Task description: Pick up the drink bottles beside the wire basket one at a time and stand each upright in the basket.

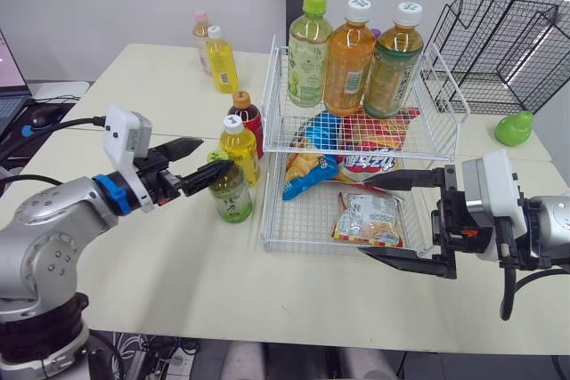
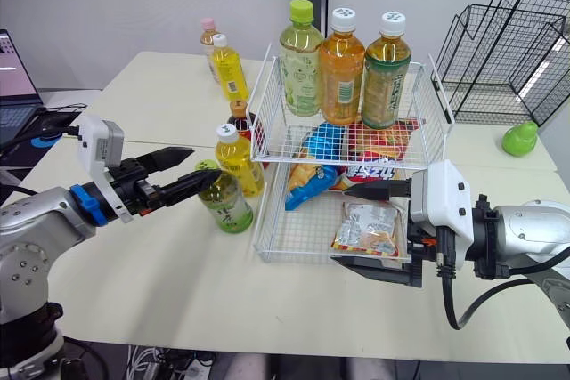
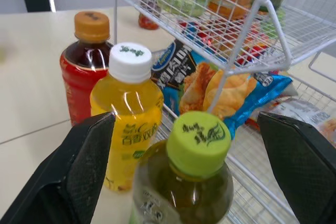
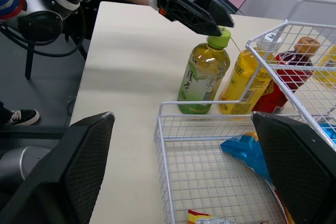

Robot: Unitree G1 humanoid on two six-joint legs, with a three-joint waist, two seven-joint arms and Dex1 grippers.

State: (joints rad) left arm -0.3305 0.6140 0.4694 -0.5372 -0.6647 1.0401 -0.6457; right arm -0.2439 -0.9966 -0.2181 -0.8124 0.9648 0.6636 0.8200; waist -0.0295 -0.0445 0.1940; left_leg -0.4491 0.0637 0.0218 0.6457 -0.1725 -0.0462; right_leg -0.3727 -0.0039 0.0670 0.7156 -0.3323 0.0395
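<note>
Left gripper (image 1: 212,157) open, fingers straddling cap (image 3: 198,141) of green tea bottle (image 1: 232,198), gap both sides. Bottle upright on table (image 1: 169,273), just beside wire basket (image 1: 264,211) lower tier, next to yellow bottle (image 1: 241,150). Right gripper (image 1: 365,217) open, at basket front right
</note>
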